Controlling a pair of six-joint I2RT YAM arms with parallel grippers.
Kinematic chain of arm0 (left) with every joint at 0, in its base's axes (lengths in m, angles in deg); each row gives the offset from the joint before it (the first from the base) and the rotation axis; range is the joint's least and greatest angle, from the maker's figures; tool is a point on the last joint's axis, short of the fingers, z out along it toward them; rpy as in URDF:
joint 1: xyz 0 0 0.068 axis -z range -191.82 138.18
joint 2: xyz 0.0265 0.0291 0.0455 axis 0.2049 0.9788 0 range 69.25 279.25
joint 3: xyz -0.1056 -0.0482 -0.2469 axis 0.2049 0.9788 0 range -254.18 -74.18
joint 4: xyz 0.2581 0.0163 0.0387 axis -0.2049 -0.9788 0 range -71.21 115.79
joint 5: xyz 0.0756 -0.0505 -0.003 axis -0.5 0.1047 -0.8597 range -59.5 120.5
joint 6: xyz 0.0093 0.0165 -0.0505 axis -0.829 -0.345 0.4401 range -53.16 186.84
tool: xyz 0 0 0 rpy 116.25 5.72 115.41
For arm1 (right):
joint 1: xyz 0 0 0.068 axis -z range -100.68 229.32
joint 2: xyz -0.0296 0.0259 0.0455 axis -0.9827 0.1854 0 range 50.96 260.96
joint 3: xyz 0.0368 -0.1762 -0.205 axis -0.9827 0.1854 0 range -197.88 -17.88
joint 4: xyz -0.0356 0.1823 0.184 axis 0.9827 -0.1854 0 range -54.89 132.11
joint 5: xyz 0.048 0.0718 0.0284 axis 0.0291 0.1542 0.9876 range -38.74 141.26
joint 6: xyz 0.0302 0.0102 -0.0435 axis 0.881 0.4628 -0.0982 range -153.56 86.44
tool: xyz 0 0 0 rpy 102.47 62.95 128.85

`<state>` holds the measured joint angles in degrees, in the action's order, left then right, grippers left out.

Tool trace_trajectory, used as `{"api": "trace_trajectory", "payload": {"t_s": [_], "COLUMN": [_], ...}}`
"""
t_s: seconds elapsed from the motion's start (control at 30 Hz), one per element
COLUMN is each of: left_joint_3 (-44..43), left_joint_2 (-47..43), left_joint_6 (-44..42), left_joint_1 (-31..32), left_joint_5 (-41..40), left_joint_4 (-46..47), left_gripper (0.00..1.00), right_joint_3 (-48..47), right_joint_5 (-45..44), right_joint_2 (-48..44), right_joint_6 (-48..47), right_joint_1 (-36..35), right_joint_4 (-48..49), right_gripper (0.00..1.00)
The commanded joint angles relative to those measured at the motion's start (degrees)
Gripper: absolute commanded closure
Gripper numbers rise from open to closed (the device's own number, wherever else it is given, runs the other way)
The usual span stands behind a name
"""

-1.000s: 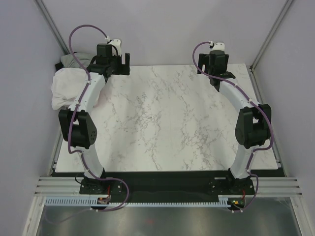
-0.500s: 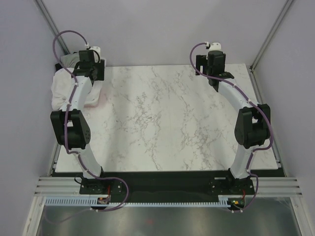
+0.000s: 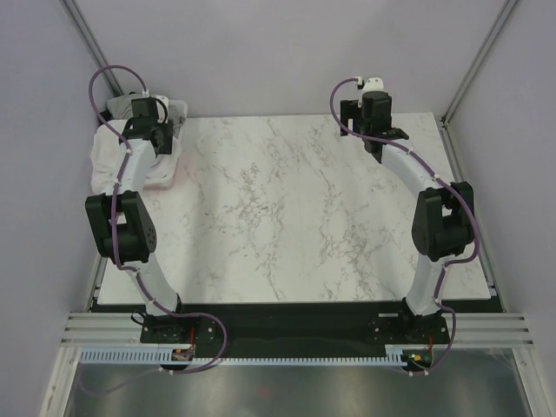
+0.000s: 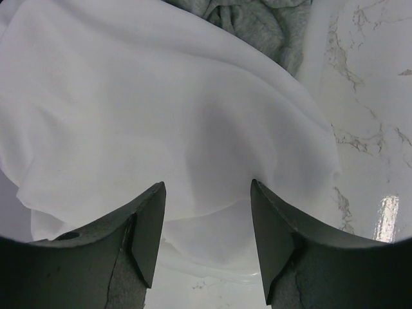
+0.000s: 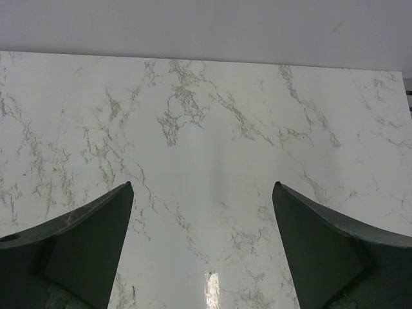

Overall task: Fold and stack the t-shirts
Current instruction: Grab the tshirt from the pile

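Note:
A plain white t-shirt [image 3: 106,163] lies crumpled in a heap at the table's far left corner and hangs over the left edge. In the left wrist view the white t-shirt [image 4: 148,109] fills most of the frame, with a grey-green t-shirt [image 4: 257,19] bunched behind it. My left gripper [image 3: 149,117] hovers over this heap. In the left wrist view my left gripper [image 4: 207,187] is open and empty, close above the white cloth. My right gripper [image 3: 372,109] is at the table's far right; in its wrist view it [image 5: 203,190] is open and empty above bare marble. The dark teal and red-pink shirts are hidden.
The marble table [image 3: 295,208] spans the space between the arms. A smooth white rim [image 4: 318,58] borders the cloth heap on its right side. Grey walls and metal frame posts [image 3: 87,39] close in the back corners.
My left arm has swung left from the table's back edge to above the white shirt heap. The right gripper has shifted only slightly.

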<state>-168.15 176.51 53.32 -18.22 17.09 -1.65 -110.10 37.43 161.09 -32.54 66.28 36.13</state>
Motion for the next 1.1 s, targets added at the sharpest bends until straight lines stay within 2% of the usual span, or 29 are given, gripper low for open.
{"api": "trace_trajectory", "payload": {"t_s": [0.0, 0.17, 0.2, 0.23, 0.27, 0.4, 0.47, 0.53, 0.7, 0.9, 1.07], "left_joint_3": [-1.82, -4.2, -4.46, -5.16, -5.34, -5.87, -6.04, -6.48, -9.2, -23.24, -30.29], "left_joint_2": [1.63, 5.14, 5.85, 6.29, 6.81, 7.61, 7.26, 6.3, 2.08, -1.97, -1.88], "left_joint_6": [-1.95, -1.16, -1.33, -1.33, -1.33, -1.16, -1.16, -0.81, 1.47, 1.92, 2.88], "left_joint_1": [-0.02, -0.11, -0.02, -0.11, -0.11, -0.11, -0.11, -0.02, -0.11, 2.35, 4.98], "left_joint_5": [1.1, 2.86, 3.82, 4.35, 4.62, 5.06, 5.41, 4.97, 6.2, 9.54, 13.13], "left_joint_4": [-1.12, -2.88, -3.58, -4.02, -4.37, -4.64, -4.73, -4.73, -4.73, -3.94, -3.94], "left_gripper": [0.38, 0.5, 0.56, 0.66, 0.69, 0.68, 0.91, 0.98, 0.98, 0.98, 0.98], "right_joint_3": [-1.11, -0.76, -0.59, -0.59, -0.5, -0.59, -0.5, -0.5, -0.59, -1.46, -2.26], "right_joint_5": [0.55, 0.9, 0.99, 0.99, 0.82, 0.64, 0.2, 0.11, -0.32, -0.06, -0.15], "right_joint_2": [0.88, 0.97, 1.05, 1.06, 1.06, 1.32, 1.32, 1.49, 1.85, 2.64, 3.25], "right_joint_6": [-0.58, -2.25, -2.33, -2.42, -2.51, -2.95, -3.3, -3.56, -4.0, -4.18, -4.18], "right_joint_1": [-0.23, -0.41, -0.5, -0.5, -0.58, -0.85, -1.02, -1.2, -1.46, -1.82, -2.34], "right_joint_4": [1.85, 1.67, 1.67, 1.67, 1.76, 1.67, 1.76, 1.85, 1.93, 1.93, 2.11], "right_gripper": [0.02, 0.02, 0.02, 0.02, 0.02, 0.02, 0.02, 0.02, 0.02, 0.02, 0.02]}}
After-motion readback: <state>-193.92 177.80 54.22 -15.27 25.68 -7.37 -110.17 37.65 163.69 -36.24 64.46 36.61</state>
